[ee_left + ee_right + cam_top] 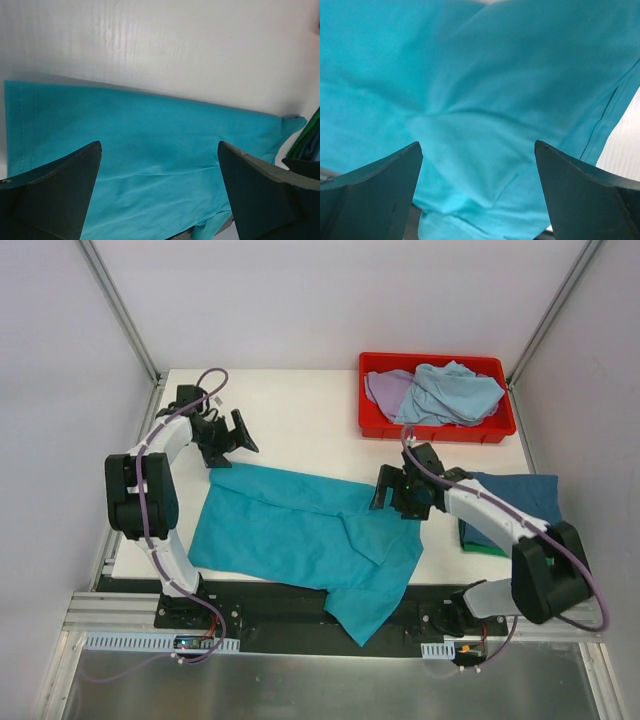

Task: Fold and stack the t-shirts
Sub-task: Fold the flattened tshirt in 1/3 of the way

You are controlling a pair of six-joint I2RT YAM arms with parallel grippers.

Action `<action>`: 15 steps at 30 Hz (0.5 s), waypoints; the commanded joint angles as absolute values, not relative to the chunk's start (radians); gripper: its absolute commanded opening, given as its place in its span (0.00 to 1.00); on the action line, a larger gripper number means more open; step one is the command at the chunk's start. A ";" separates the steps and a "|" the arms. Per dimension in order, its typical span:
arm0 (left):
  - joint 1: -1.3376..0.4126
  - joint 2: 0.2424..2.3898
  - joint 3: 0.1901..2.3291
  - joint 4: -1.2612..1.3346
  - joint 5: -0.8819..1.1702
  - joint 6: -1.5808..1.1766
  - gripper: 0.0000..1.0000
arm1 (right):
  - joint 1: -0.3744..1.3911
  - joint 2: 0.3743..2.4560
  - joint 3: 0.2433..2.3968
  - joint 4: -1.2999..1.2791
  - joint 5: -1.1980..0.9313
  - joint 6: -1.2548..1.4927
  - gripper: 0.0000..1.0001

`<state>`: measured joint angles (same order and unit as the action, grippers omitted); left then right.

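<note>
A teal t-shirt (300,535) lies spread across the middle of the white table (300,420), and its lower part hangs over the near edge. My left gripper (228,435) hovers open just beyond the shirt's far left corner; the left wrist view has the teal cloth (150,140) below the parted jaws (160,145). My right gripper (395,490) stands open over the shirt's far right edge, with creased teal cloth (485,100) beneath its jaws (477,145). Neither holds anything. A folded dark blue t-shirt (520,495) rests on a green one (480,548) at the right.
A red plastic tray (437,430) at the back right holds a lavender t-shirt (385,388) and a pale blue t-shirt (450,395), both crumpled. Metal frame posts stand at the table's back corners. The green edge (305,132) of the stack shows in the left wrist view.
</note>
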<state>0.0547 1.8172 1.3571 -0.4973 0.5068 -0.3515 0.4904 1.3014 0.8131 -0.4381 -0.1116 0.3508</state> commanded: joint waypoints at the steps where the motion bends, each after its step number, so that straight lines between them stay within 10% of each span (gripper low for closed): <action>1: 0.069 1.816 1.273 -0.505 0.415 -0.377 0.99 | 0.419 1.454 0.888 -0.364 -0.106 0.308 0.96; 15: 0.104 1.911 1.253 -0.525 0.275 -0.443 0.99 | 0.233 1.752 1.023 -0.342 -0.181 0.233 0.96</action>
